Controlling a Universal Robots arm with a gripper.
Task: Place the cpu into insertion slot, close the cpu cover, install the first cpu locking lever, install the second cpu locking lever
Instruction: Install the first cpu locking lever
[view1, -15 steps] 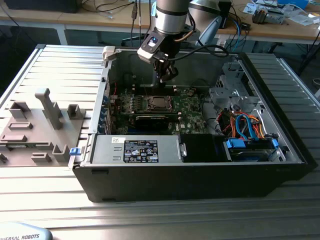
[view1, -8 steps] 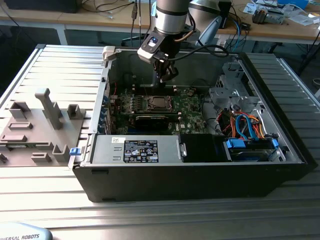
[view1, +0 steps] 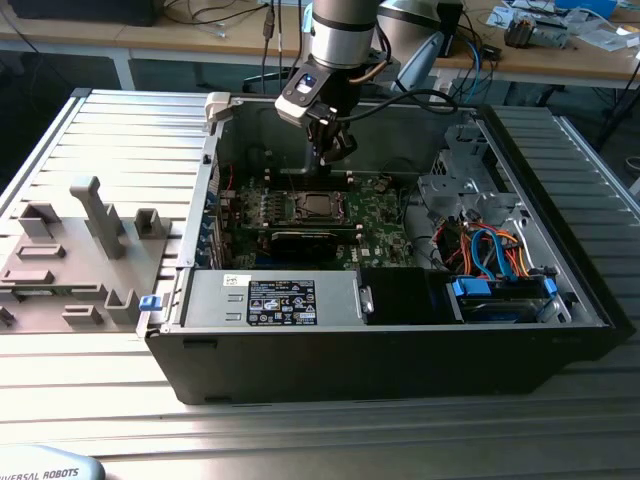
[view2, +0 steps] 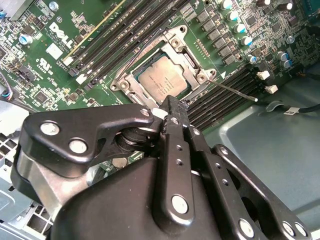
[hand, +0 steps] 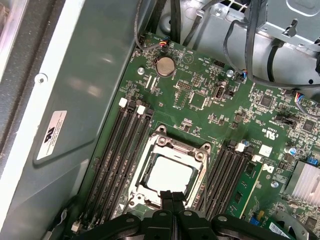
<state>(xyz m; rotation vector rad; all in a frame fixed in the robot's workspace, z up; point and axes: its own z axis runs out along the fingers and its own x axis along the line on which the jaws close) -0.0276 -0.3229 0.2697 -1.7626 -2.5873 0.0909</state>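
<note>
Inside the case (view1: 420, 345), the gripper (view1: 335, 148) is held low over the board (hand: 200, 107), fingers pressed fully together, nothing gripped. The cpu (view2: 162, 82) is seated in the slot (hand: 143, 175), and the cover (hand: 181, 146) is seen lying flat around it. One lever (view2: 239, 93) is seen sticking out sideways from the cover's corner, apparently unlatched. The gripper tip is placed by the cover's edge; contact cannot be told. Step judged: first lever. The closed fingers are best used as a pusher, with contact kept on the rod only and the memory slots (view2: 210, 107) alongside avoided.
</note>
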